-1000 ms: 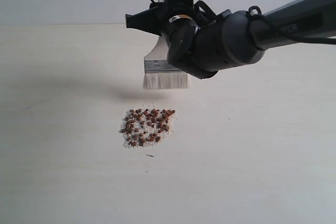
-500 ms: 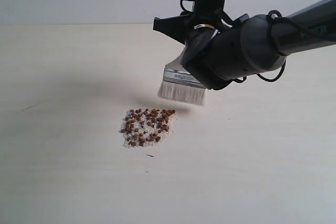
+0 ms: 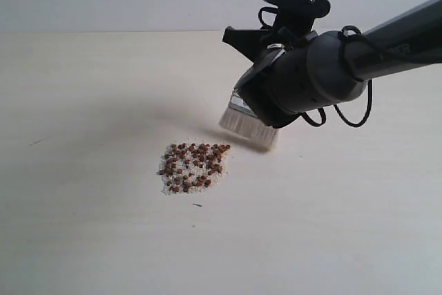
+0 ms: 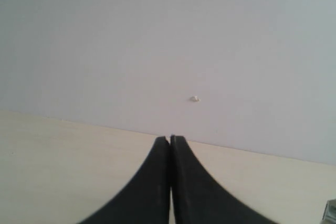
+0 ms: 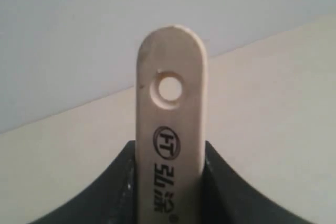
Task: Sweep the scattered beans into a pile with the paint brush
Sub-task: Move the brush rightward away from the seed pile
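Right gripper (image 5: 170, 153) clamped on one paint brush (image 3: 247, 128), one pile (image 3: 194, 168) of beans (image 3: 181, 170) nearby, left gripper (image 4: 169, 140) closed, empty

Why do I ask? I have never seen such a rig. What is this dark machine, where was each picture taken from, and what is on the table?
It is a robot with two arms, each ending in a claw. The wide picture comes from a camera standing apart from the arms; the other two come from cameras on the wrists. On the pale table lies a pile of small reddish-brown beans mixed with whitish crumbs. The right claw grips the wooden handle of a flat paint brush, whose bristles hang tilted beside the pile, not on it. The left claw is shut and holds nothing.
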### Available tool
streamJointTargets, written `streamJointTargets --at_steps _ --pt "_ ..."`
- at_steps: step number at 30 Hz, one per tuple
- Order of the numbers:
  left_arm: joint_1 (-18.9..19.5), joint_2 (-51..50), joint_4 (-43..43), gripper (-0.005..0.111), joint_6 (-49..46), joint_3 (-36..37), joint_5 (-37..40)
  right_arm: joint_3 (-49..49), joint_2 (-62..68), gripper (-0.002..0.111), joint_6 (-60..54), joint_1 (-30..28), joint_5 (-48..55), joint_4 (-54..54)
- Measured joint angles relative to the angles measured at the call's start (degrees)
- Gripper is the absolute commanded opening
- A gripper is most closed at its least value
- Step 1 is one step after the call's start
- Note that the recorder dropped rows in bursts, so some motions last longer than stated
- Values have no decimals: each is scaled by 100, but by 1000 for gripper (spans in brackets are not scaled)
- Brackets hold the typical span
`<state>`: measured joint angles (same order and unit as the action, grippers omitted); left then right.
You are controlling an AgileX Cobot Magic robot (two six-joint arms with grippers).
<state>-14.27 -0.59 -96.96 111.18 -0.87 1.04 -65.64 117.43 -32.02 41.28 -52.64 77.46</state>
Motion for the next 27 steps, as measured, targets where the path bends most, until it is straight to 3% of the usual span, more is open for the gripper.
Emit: streamJointTargets --at_steps 4,8,12,20,24,27 --pt "0 0 0 0 0 0 0 100 -671 0 -1580 -49 -272 -73" --pt "0 0 0 0 0 0 0 206 -1426 0 -3229 -690 2013 491" --pt "0 0 0 0 0 0 0 271 -1769 0 -5149 -1198 3109 1897" --pt "0 0 0 0 0 0 0 446 -1881 0 -5710 -1281 3330 2248" --pt "0 0 0 0 0 0 0 453 -1881 0 -5910 -1281 2824 2081" --pt "0 0 0 0 0 0 0 467 -1881 0 -6658 -1303 2351 1879"
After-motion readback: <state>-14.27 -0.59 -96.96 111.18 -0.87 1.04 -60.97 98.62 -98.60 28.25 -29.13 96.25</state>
